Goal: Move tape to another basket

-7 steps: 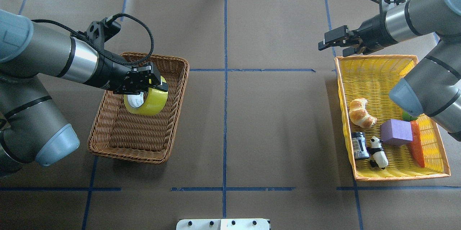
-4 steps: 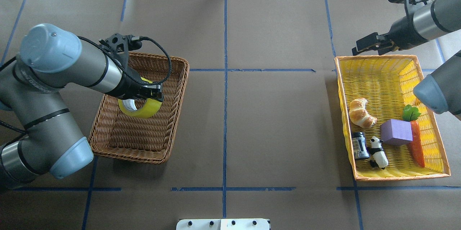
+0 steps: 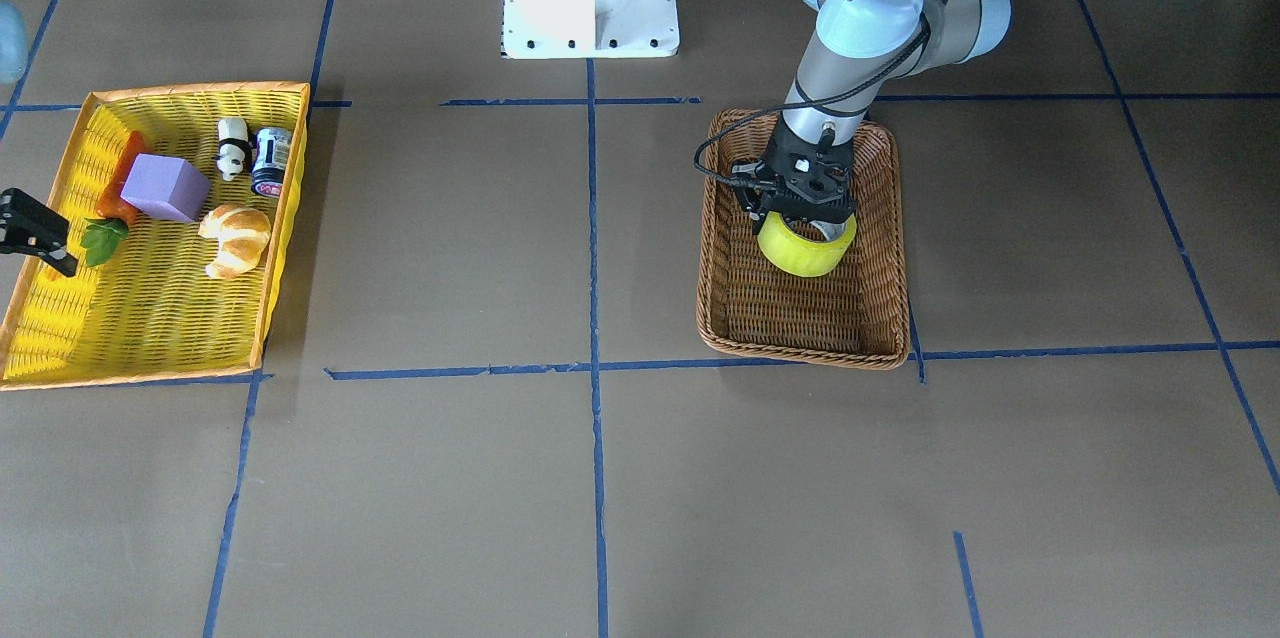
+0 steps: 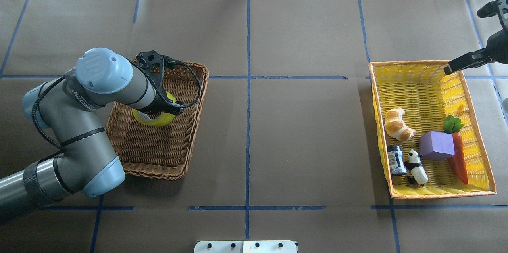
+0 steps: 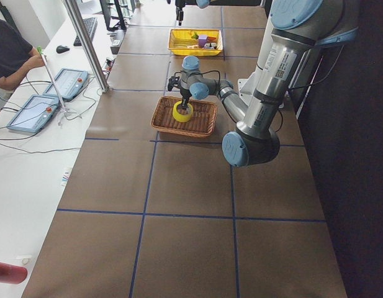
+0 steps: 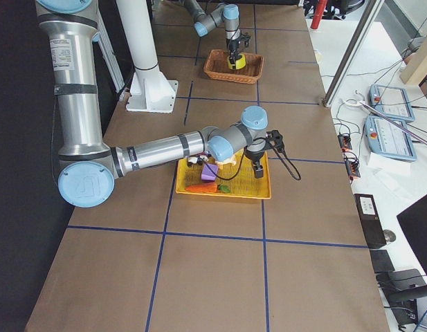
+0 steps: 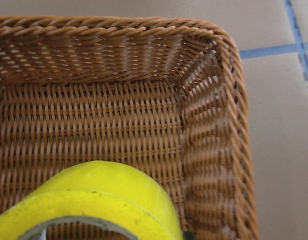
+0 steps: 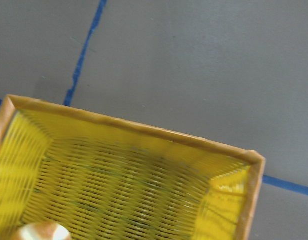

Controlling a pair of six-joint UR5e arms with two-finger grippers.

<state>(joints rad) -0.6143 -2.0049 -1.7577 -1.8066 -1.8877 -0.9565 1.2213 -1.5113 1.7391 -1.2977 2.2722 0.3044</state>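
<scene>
The yellow-green tape (image 4: pixel 158 119) is inside the brown wicker basket (image 4: pixel 151 172), in its far half. My left gripper (image 4: pixel 162 108) points down and is shut on the tape's rim, holding it tilted and low over the basket floor. I cannot tell whether the tape touches the floor. The front view shows the tape (image 3: pixel 806 254) under the left gripper (image 3: pixel 808 223), with the basket's rim (image 3: pixel 800 350) around them. The left wrist view shows the tape (image 7: pixel 94 200) against the weave (image 7: pixel 119 27). My right gripper (image 4: pixel 462 63) is open and empty over the yellow basket's far right corner.
The yellow basket (image 4: pixel 436 194) at the right holds a croissant (image 4: pixel 398 124), a purple block (image 4: pixel 436 145), a carrot (image 4: pixel 459 158), a panda figure (image 4: pixel 416 167) and a small dark can (image 4: pixel 396 160). Blue tape lines cross the brown table cover.
My left arm has swung its wrist downward and lowered the tape into the brown basket. My right arm has drawn back to the right, away from the yellow basket's far left corner.
</scene>
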